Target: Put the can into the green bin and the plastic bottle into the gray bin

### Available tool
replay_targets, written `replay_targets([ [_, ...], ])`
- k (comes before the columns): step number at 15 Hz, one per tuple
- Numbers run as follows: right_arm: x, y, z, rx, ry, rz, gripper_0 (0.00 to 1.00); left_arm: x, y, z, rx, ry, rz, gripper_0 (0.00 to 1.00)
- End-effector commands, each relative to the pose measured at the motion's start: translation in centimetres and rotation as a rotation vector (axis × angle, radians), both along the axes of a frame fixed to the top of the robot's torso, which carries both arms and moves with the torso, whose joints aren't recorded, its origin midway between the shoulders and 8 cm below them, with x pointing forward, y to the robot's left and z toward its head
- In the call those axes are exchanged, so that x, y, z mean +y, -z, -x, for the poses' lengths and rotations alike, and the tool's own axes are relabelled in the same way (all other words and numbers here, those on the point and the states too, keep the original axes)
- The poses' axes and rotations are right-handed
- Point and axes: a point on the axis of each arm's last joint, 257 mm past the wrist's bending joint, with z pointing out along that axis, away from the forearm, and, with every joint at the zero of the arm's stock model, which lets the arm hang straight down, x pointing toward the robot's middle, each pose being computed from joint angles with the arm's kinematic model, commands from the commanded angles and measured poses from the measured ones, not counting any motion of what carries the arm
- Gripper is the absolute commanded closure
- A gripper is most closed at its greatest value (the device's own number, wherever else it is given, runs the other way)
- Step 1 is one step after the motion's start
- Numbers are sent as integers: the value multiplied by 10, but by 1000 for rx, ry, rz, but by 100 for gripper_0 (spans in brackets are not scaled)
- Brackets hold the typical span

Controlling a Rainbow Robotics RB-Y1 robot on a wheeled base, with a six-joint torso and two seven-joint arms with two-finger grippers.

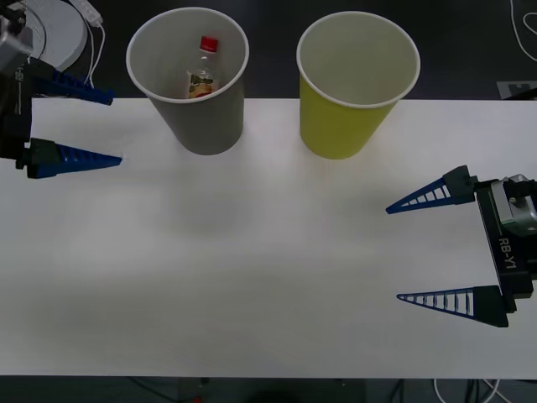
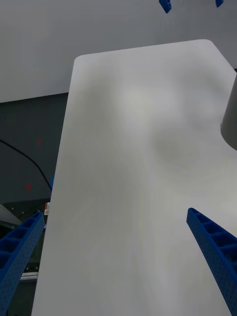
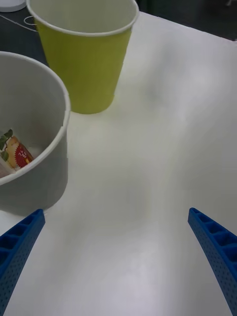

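Note:
The gray bin [image 1: 205, 126] stands at the back left of the white table. The plastic bottle [image 1: 204, 71], with its red cap up, rests inside it. To its right stands the green bin [image 1: 344, 126]; its pale inside shows nothing from here. The can is out of view. My left gripper [image 1: 116, 128] hovers open to the left of the gray bin and holds nothing. My right gripper [image 1: 393, 253] is open over the table's right side, in front of the green bin. The left wrist view shows the gray bin [image 3: 44, 187], the bottle's label [image 3: 15, 153] and the green bin [image 3: 84, 64].
A white round device [image 1: 59, 29] with a cable lies behind the table at the far left. More cables [image 1: 520, 25] lie on the dark floor at the back right. The table [image 1: 252, 277] is bare in the middle and front.

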Motion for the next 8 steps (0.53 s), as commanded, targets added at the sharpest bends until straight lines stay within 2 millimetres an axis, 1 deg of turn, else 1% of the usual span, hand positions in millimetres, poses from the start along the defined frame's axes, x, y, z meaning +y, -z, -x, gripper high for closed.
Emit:
replay_targets([
  [1, 0, 0, 0, 0, 0, 0, 0, 11, 17, 14, -35, 47, -6, 0],
  [4, 0, 0, 0, 0, 0, 0, 0, 25, 34, 24, -85, 98, -61, 0],
  [8, 0, 0, 0, 0, 0, 0, 0, 37, 46, 36, -135, 146, -98, 0],
])
